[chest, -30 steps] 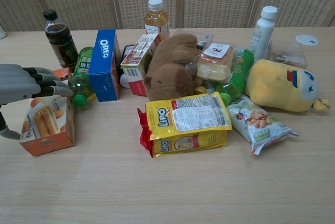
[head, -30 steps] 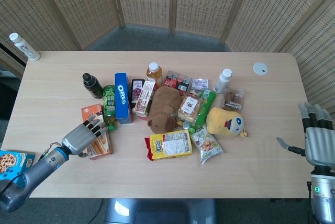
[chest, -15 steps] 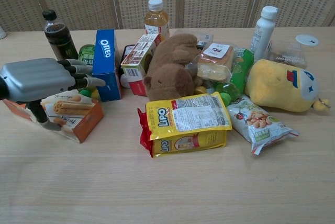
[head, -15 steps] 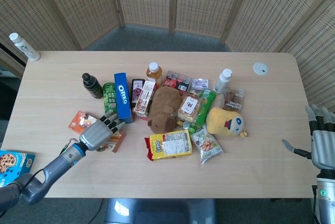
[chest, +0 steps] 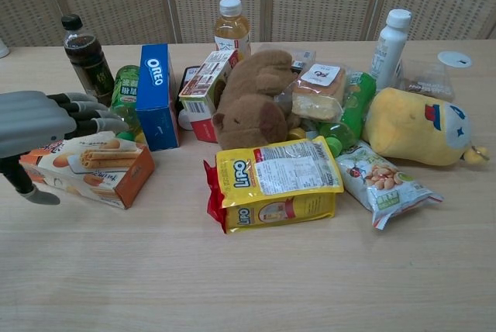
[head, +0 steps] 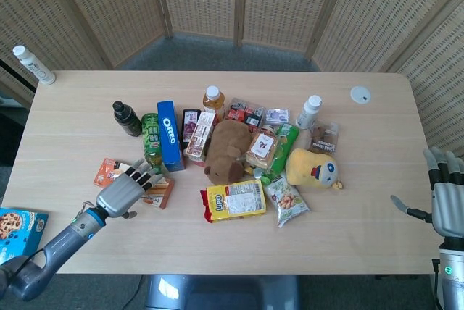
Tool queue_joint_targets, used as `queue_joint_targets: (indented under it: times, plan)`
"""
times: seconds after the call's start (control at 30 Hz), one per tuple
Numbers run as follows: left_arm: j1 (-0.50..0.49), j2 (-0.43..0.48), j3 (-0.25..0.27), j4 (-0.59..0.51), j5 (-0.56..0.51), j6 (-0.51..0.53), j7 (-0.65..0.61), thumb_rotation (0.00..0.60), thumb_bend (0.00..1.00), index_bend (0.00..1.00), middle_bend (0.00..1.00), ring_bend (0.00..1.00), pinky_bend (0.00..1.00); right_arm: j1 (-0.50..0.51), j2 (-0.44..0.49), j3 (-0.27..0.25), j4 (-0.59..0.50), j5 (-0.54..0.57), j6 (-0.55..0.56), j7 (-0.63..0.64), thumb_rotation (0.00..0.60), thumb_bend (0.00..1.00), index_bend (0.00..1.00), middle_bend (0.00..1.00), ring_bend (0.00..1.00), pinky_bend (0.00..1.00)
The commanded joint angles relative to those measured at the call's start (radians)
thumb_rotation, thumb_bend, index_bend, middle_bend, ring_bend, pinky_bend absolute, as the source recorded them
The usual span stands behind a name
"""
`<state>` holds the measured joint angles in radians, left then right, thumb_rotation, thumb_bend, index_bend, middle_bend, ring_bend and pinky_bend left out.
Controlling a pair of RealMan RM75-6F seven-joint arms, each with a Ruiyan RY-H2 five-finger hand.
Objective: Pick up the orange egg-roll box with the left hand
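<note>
The orange cardboard egg-roll box (chest: 89,167) lies flat on the wooden table (head: 348,230), directly beneath and just beyond the grey left hand (head: 120,194). In the head view its long axis runs across the hand's reach, one end showing to the hand's left and the other to its right. The left hand hovers over the box with fingers extended and apart, thumb hanging below on the near side; no grip is evident (contact cannot be confirmed). The right hand (head: 448,198) stands spread and empty at the right edge, well apart, so the left is plainly the nearer.

Count beyond the hand:
- one blue Oreo box (head: 168,135);
- one dark bottle (head: 127,118);
- one brown plush toy (head: 225,152);
- one yellow snack bag (head: 233,200).
</note>
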<state>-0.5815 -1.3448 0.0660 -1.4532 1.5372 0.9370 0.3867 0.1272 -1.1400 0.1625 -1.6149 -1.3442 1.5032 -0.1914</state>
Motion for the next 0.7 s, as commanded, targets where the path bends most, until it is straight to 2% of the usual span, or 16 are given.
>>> queue_joint_targets:
  times: [0.03, 0.43, 0.7]
  plan:
    - [0.011, -0.002, 0.01, 0.003, -0.017, -0.004, 0.005, 0.513, 0.12, 0.0, 0.0, 0.0, 0.0, 0.002, -0.003, 0.001, 0.0, -0.004, -0.002, 0.001, 0.355, 0.0, 0.0, 0.01, 0.0, 0.0]
    - [0.042, -0.048, 0.014, 0.098, -0.039, 0.021, -0.03, 0.514, 0.11, 0.0, 0.0, 0.0, 0.0, -0.003, 0.008, 0.001, -0.034, -0.001, 0.001, -0.028, 0.353, 0.0, 0.0, 0.01, 0.01, 0.0]
    - [0.052, -0.079, -0.005, 0.154, -0.056, 0.039, -0.068, 0.515, 0.11, 0.0, 0.0, 0.0, 0.0, 0.007, 0.004, 0.006, -0.042, 0.008, -0.013, -0.041, 0.355, 0.0, 0.0, 0.02, 0.03, 0.0]
